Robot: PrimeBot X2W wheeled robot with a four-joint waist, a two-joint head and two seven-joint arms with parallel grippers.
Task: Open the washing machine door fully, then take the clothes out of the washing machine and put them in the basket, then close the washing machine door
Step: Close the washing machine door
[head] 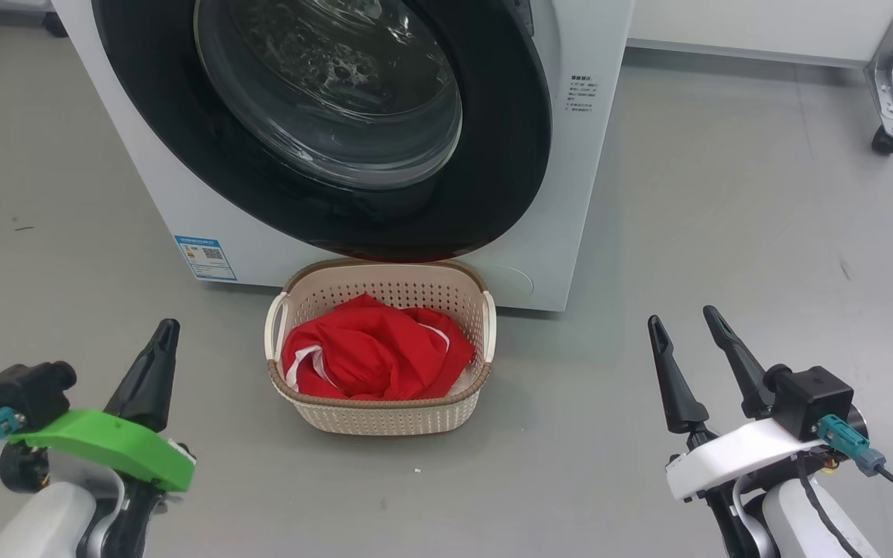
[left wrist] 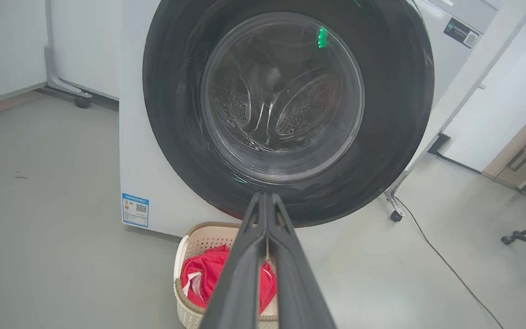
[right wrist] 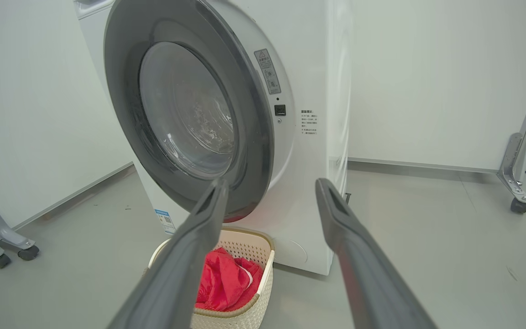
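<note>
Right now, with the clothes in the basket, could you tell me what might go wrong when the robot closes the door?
1. The washing machine door stands ajar, its latch side off the washing machine; a weak push may leave it unlatched.
2. The basket sits just below the door's lower rim, so a low reach by the open right claw could knock it.

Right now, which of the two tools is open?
The right tool: its two fingers stand well apart, while the left tool has its fingers pressed together.
</note>
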